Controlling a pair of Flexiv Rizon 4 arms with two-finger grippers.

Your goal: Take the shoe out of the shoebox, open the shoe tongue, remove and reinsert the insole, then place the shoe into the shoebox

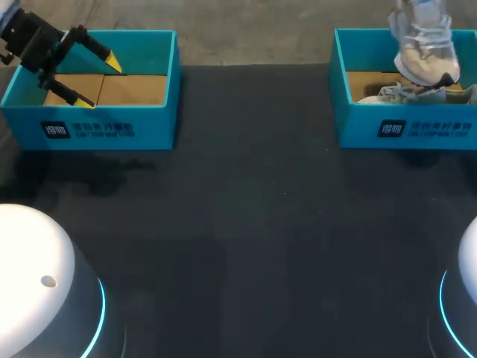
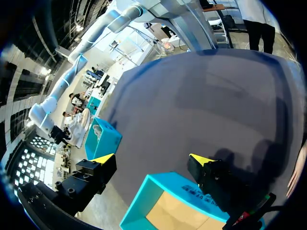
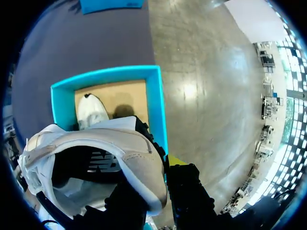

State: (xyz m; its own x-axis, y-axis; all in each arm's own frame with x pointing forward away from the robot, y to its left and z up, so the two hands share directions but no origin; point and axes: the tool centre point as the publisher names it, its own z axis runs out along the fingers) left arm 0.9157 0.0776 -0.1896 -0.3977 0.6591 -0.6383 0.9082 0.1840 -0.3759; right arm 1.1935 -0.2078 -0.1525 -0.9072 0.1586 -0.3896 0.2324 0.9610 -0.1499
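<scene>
My left claw hangs spread and empty over the left teal cardboard shoebox. My right claw pinches the white-and-beige lace-up sneaker by its collar, above the right teal shoebox, where a second sneaker lies. I judge this is the taking-out step; next I should set the shoe on the dark table and open the tongue.

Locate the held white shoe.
Head view, far right: the white shoe hangs in the right pincer above the right teal shoebox, over a second shoe inside.
</scene>
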